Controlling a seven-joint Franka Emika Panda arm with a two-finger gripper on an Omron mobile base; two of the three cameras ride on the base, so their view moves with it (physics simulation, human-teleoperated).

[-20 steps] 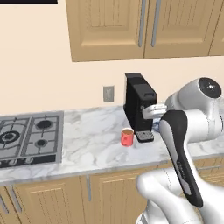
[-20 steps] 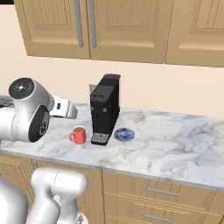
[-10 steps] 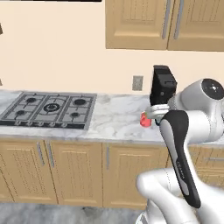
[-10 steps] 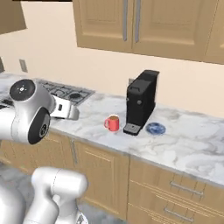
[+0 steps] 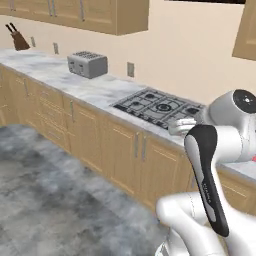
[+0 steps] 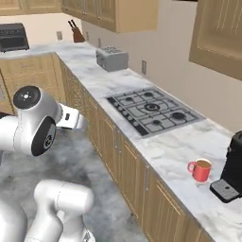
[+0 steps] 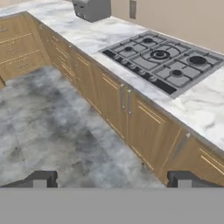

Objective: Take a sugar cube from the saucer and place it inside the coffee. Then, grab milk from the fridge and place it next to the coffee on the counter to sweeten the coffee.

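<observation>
The coffee, a red mug with brown liquid, stands on the marble counter at the far right, beside the black coffee machine. Just a red sliver of the mug peeks past my arm in the left base view. My gripper is open with nothing between its fingertips. It hangs over the floor in front of the wooden cabinets, well left of the mug, and looks along the counter. The sugar cube, saucer, milk and fridge are out of view.
A gas hob is set in the counter between me and a grey toaster. A knife block stands at the far end. Wall cupboards hang above. Grey floor stretches to the left.
The whole picture has swung left as the base moved: the mug and coffee machine slid to the right edge, and the toaster and knife block came into view. The gripper stays open.
</observation>
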